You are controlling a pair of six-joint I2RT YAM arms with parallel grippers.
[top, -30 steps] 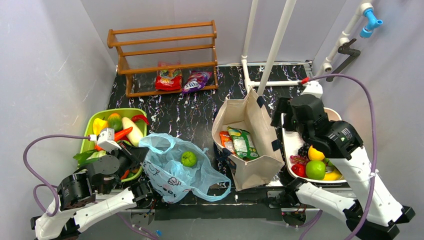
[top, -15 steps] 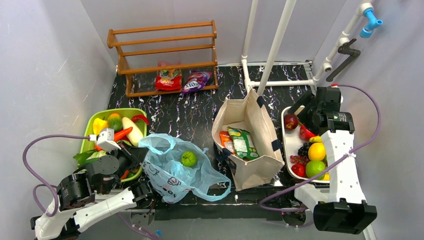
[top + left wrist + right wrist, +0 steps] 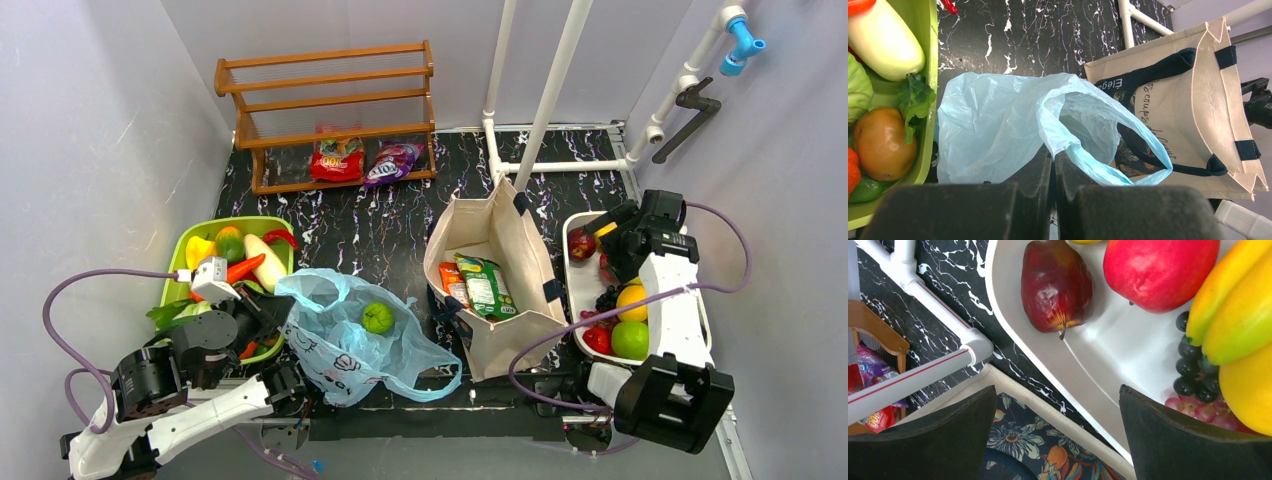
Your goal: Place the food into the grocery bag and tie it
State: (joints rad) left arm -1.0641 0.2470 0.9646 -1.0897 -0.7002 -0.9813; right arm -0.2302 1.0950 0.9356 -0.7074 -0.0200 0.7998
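Note:
The light-blue grocery bag [image 3: 345, 345] lies open at the near edge with a green round fruit [image 3: 377, 318] in it. My left gripper [image 3: 276, 306] is shut on the bag's rim; in the left wrist view the plastic [image 3: 998, 125] is pinched between the closed jaws of that gripper [image 3: 1053, 156]. My right gripper [image 3: 603, 237] hangs open over the far-left corner of the white tray [image 3: 578, 290]. A dark red apple [image 3: 1057, 287] and a brighter red fruit [image 3: 1160, 270] lie just beyond its fingers [image 3: 1058, 390]. Green [image 3: 486, 285] and orange [image 3: 452, 282] snack packets sit in the beige tote.
The beige tote [image 3: 520, 335] stands between bag and tray. The tray also holds yellow fruit [image 3: 632, 302], a green apple [image 3: 630, 340] and grapes. A green basket [image 3: 172, 268] of vegetables is at the left. A wooden rack [image 3: 330, 110] and white pipes [image 3: 545, 100] stand behind.
My right arm has turned and come down lower, its open gripper staying over the tray's far end. The left arm and the bag have not moved.

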